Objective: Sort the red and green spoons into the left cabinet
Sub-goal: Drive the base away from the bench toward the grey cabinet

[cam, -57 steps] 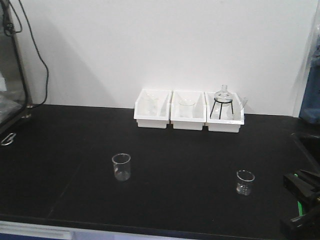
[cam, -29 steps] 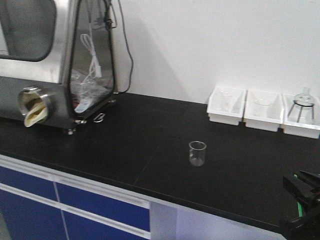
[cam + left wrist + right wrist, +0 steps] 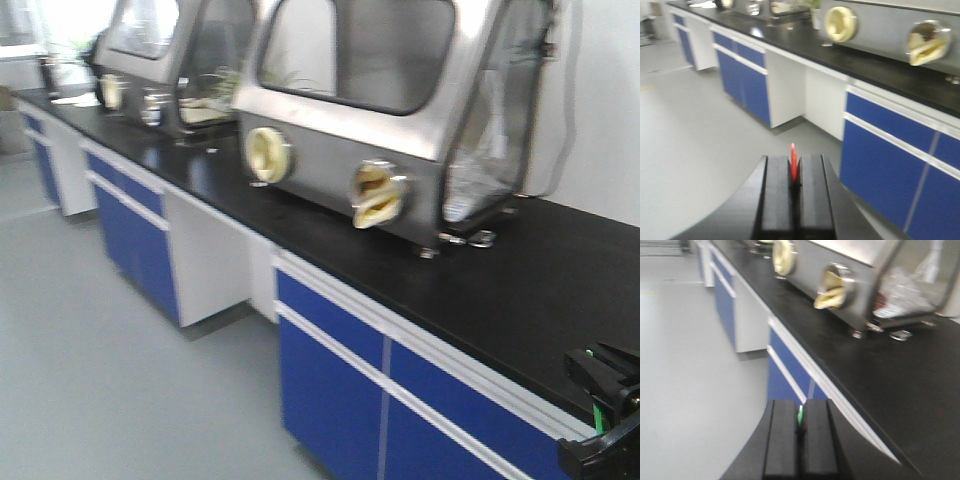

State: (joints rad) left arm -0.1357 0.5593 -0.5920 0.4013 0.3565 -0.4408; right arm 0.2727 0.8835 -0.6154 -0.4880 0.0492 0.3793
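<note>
Black desk alongside; left tool pinched on red spoon, right tool on green spoon. Light, thin, slick plastic; handle grip probably best.

One red spoon and one green spoon (only a sliver of each shows). Two steel glove boxes on one counter: a nearer box, with two round ports, and a farther box.
</note>
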